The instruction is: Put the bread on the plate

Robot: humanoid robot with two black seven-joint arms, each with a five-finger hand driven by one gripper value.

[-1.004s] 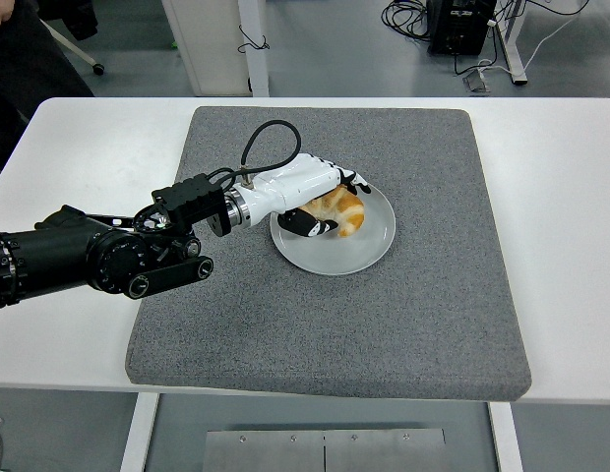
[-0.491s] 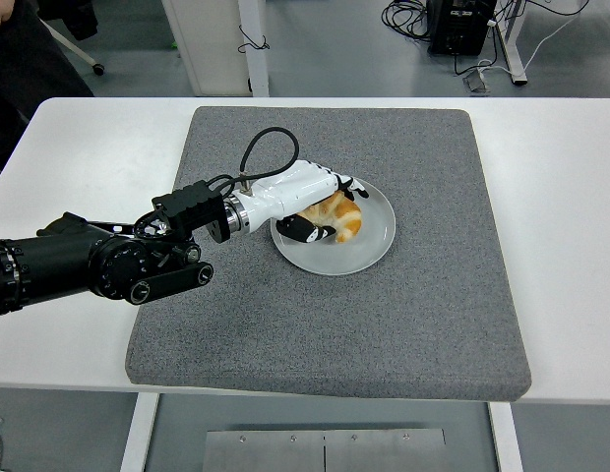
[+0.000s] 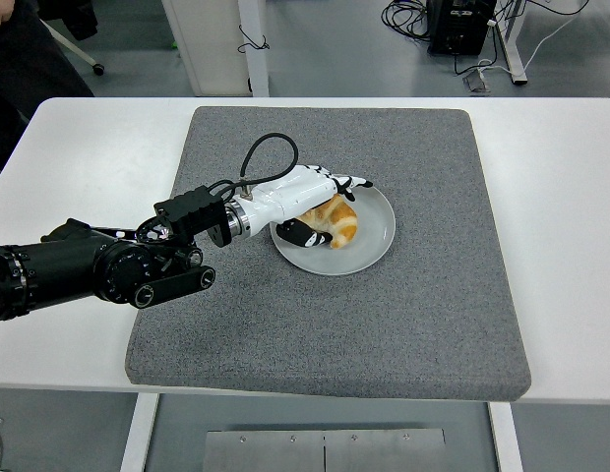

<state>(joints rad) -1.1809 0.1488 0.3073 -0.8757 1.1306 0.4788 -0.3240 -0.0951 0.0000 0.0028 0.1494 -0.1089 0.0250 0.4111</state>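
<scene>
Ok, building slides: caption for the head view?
Left hand sets the bread on the white plate, fingers loosening around it.

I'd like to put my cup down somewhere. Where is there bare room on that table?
The grey mat is bare right of and in front of the plate. The white table is bare along its right side. It is crowded at centre-left: the left hand is over the bread on the plate.

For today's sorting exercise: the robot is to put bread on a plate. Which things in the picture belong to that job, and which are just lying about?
Belong to the job:
bread, lying on the plate
plate
left robot hand, around the bread

Just lying about:
grey mat under the plate
white table
cables on the floor behind
</scene>
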